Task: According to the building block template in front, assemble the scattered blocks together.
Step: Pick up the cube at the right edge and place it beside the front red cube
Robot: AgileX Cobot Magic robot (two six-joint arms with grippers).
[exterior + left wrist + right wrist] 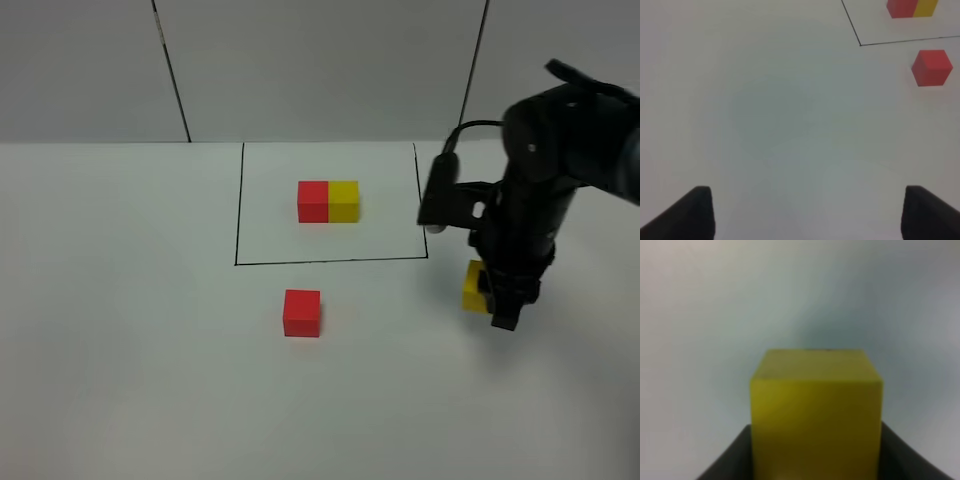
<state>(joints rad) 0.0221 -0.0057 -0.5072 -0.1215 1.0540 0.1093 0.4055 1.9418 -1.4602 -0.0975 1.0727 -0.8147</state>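
The template [328, 201] [912, 8], a red cube joined to a yellow cube, lies inside a black-line rectangle [330, 261] at the table's middle back. A loose red cube [301, 312] [932, 67] sits just in front of that rectangle. My right gripper [490, 295] is shut on the loose yellow cube [473, 287] [816, 415], to the right of the rectangle's front right corner; the cube fills the space between the fingers [727, 460]. My left gripper [805, 212] is open over bare table with nothing between its fingers, and it does not show in the high view.
The white table [120, 350] stretches wide to the left and front. A grey wall with dark seams [170, 70] stands behind. The right arm's black body [560, 150] leans in from the upper right.
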